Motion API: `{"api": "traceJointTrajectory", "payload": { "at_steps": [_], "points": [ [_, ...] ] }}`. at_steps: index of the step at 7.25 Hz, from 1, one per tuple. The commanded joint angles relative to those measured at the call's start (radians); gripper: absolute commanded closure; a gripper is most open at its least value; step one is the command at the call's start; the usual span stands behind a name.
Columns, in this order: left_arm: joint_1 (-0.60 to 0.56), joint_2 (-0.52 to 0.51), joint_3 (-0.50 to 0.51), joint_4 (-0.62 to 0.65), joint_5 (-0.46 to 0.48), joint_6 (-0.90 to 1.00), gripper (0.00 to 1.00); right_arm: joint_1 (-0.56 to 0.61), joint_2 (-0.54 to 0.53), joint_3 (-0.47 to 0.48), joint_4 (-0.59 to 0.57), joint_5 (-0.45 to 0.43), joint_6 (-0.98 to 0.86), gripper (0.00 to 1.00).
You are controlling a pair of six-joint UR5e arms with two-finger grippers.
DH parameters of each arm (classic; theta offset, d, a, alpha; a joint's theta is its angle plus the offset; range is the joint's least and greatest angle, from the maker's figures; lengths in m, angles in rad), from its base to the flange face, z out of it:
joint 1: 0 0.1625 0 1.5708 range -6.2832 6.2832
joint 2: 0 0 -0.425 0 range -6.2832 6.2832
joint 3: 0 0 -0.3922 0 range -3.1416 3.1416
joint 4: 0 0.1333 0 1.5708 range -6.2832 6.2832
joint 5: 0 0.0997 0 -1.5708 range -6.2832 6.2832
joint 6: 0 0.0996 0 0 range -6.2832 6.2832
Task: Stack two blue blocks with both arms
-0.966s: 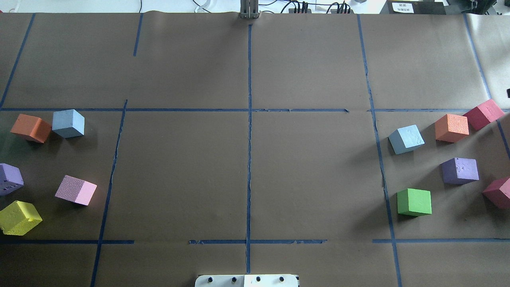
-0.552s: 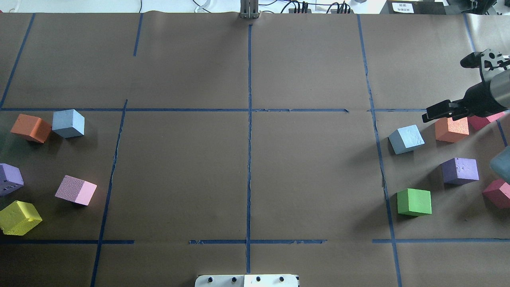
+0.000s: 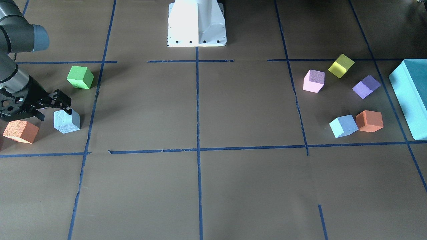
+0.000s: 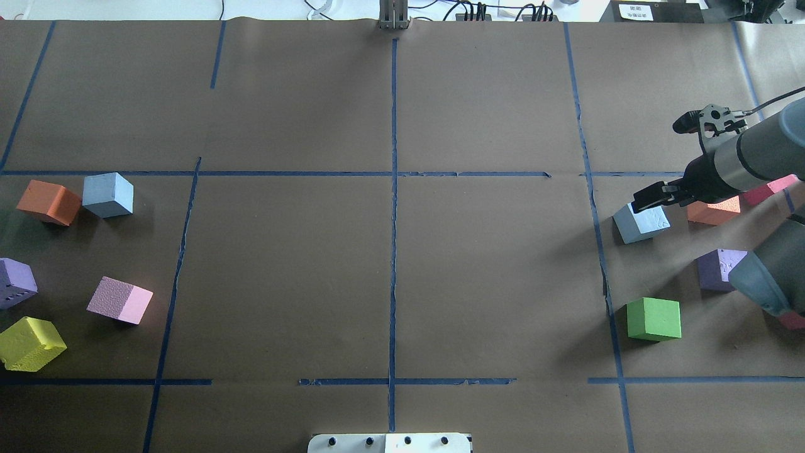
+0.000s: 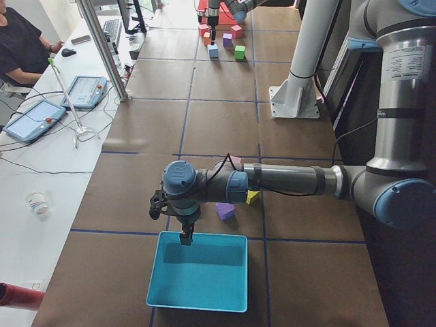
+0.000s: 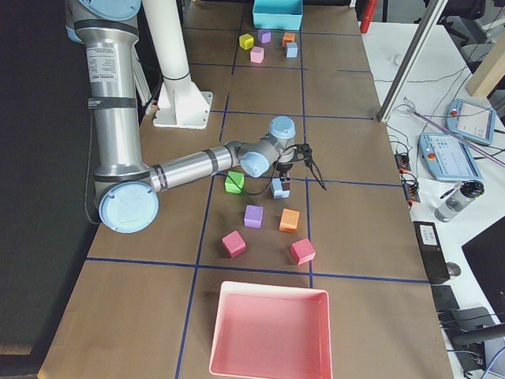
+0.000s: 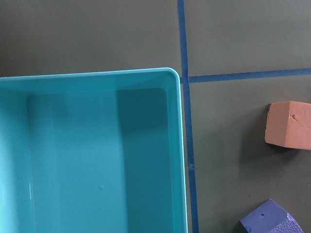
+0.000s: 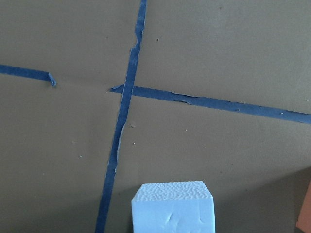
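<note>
Though the two blue blocks sit well apart, at opposite ends of the table [image 4: 390,270], only one has an arm over it. The right blue block [image 4: 640,225] lies on the right side, turned a little off the blue tape lines, with an orange block [image 4: 714,212] near it but clear. The right gripper [image 4: 649,198] hangs just over its far edge, jaws apart and holding nothing; the wrist view shows only the block's smooth top and a grainy side low in the picture.

The left blue block [image 4: 108,195] rests on the left side, just beside another orange block [image 4: 49,202], so close that I cannot say whether they touch. The left gripper [image 5: 185,235] is over the teal box [image 5: 197,272], away from its block, and from where it shows I cannot tell whether it is open or closed.

These cubes look like foam, so I judge them light and slightly yielding, with a rough skin that should not slip. A gentle squeeze on two opposite flat faces, about halfway up, ought to do; a corner grip would likely twist the cube. The jaws probably want turning to match each block's skew. On the left, the faces running away from the orange neighbour seem the safer pair to take.
</note>
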Motion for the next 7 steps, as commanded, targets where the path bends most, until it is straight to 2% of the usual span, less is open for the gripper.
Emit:
{"api": "traceJointTrajectory", "payload": {
  "at_steps": [1, 5, 6, 7],
  "points": [
    [0.0, 0.0, -0.002, 0.0, -0.001, 0.0, 0.0, -0.046, 0.023, -0.042, 0.0, -0.036, -0.001, 0.0],
    [0.0, 0.0, -0.003, 0.0, -0.003, 0.0, 0.0, -0.074, 0.064, -0.117, 0.0, -0.044, -0.008, 0.01],
    [0.0, 0.0, -0.003, 0.0, -0.003, 0.0, 0.0, -0.069, 0.064, -0.112, 0.0, -0.041, -0.009, 0.08],
    [0.0, 0.0, -0.003, 0.0, -0.003, 0.0, 0.0, -0.054, 0.063, -0.109, -0.001, -0.032, -0.009, 0.31]
  ]
}}
